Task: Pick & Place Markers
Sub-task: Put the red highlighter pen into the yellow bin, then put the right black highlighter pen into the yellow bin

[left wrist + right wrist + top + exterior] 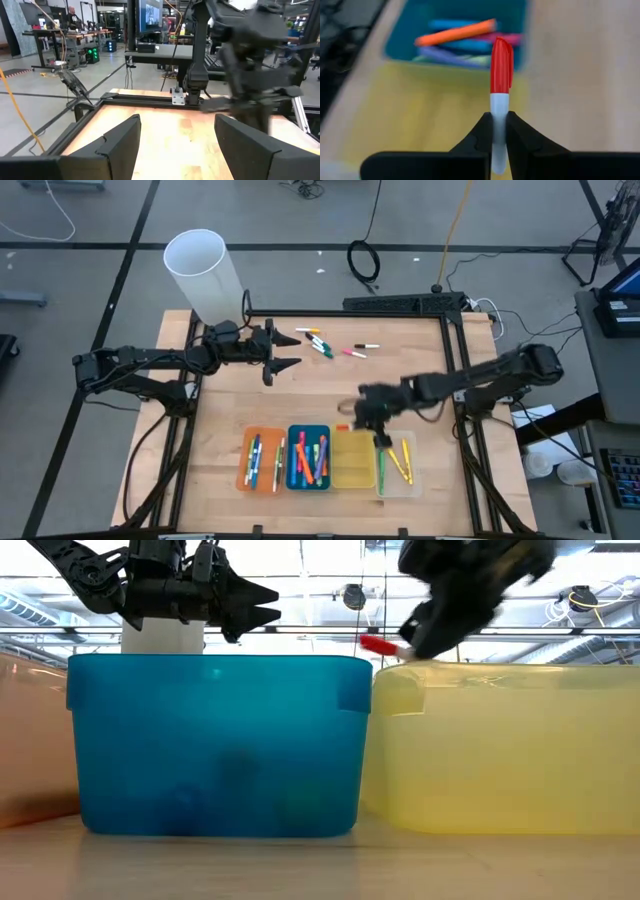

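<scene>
I am pinching a red-capped marker with a white barrel between my right jaws, which are closing on the barrel just below the cap; the cap is sticking straight out past the jaw tips. It is hanging over the yellow tray. Beyond that cap, orange, blue and purple markers are lying crosswise in the blue tray. Ahead of my left jaws, a few loose markers with green, pink and orange caps are lying flat and scattered on the desk, well apart from my right jaws.
</scene>
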{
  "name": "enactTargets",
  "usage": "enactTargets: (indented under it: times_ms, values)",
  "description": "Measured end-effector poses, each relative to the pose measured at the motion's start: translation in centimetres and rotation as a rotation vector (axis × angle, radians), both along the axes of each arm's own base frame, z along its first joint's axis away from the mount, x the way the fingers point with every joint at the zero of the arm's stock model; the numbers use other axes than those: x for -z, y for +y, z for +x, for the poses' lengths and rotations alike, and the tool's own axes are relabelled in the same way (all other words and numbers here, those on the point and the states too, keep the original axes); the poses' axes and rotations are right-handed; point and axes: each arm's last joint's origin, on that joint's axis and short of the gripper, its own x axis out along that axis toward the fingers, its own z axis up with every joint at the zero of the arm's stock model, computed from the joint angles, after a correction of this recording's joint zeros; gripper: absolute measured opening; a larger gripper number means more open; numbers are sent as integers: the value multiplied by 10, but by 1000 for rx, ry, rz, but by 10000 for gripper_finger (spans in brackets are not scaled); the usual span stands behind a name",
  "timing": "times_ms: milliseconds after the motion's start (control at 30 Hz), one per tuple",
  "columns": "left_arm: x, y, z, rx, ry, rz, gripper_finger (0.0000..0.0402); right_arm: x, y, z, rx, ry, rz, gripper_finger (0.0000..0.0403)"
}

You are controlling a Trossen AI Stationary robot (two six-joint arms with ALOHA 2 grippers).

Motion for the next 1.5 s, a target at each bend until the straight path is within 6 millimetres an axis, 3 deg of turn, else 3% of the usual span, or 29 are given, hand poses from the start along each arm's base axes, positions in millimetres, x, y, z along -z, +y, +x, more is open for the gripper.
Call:
enactTargets:
  times_ms: [167, 333, 600, 900, 1033, 1200, 1500]
  values:
    - [1, -1, 1, -12, 5, -11, 255, 12, 42, -5, -19, 46, -43, 18]
    - [1, -3, 2, -29, 6, -12, 255, 25, 64, -6, -76, 83, -53, 26]
    - [2, -4, 2, -29, 16, 6, 255, 32, 66, -4, -79, 108, -60, 71]
    - [3, -4, 2, -28, 26, 5, 255, 29, 64, 1, -66, 59, -49, 89]
    - [3, -4, 2, -28, 27, 4, 255, 26, 48, 2, 54, 44, -148, 94]
    - [3, -4, 2, -28, 27, 4, 255, 17, 14, 1, 170, 32, -345, 93]
    - [3, -4, 2, -28, 32, 2, 255, 5, -87, -10, 448, 115, -518, 90]
